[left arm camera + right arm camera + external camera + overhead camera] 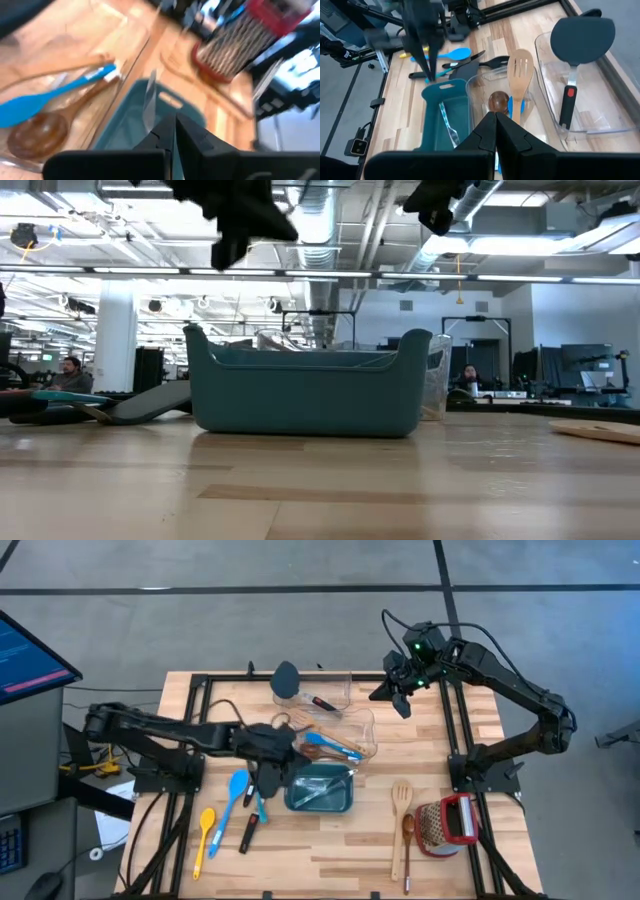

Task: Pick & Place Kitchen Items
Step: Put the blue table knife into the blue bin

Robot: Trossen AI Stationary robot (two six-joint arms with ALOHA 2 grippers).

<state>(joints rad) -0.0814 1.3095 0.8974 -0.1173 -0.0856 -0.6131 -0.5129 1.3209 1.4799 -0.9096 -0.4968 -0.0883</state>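
Observation:
My left gripper (pixel 272 780) hangs shut and empty above the table, just left of a teal bin (pixel 345 802). In the left wrist view its fingertips (pixel 172 135) are over the bin (pixel 135 115), which holds a clear slim utensil (pixel 149 100). A clear container (pixel 368 730) behind the bin holds a blue spoon (pixel 45 97), a brown wooden spoon (pixel 40 132) and a pale slotted spatula (pixel 520 70). A black spatula (pixel 582 35) lies in a second clear container (pixel 345 690). My right gripper (pixel 395 692) is shut, raised at the far right.
On the table left of the bin lie a blue spoon (pixel 237 790), a yellow spoon (pixel 203 838) and black utensils (pixel 255 820). To the bin's right are a slotted wooden spatula (pixel 400 802), a brown wooden spoon (pixel 408 835) and a red-handled grater (pixel 445 825).

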